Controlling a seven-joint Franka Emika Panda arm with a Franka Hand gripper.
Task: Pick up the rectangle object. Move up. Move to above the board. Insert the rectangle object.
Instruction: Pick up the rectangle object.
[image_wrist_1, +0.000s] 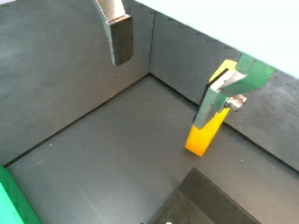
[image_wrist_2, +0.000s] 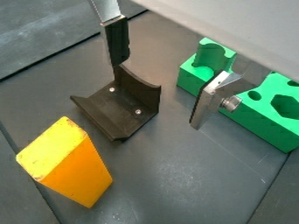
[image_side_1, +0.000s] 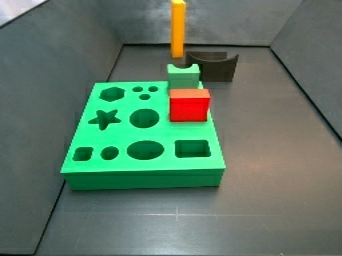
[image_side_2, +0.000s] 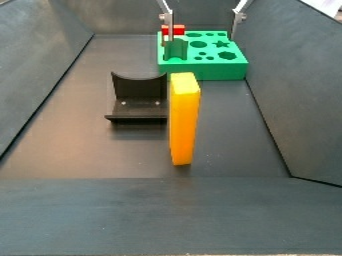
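Standing upright on the dark floor beside the fixture (image_side_2: 134, 97), the rectangle object (image_side_2: 183, 117) is not yet being gripped. The gripper (image_wrist_2: 163, 83) is hanging spread wide with nothing between its plates, above the fixture in a wrist view, and the bar is sitting apart from it. The board (image_side_1: 140, 140) is lying well apart, a red cube (image_side_1: 190, 104) resting on it. Pickup, lift, transfer and insertion are all remaining. No readable writing is showing.
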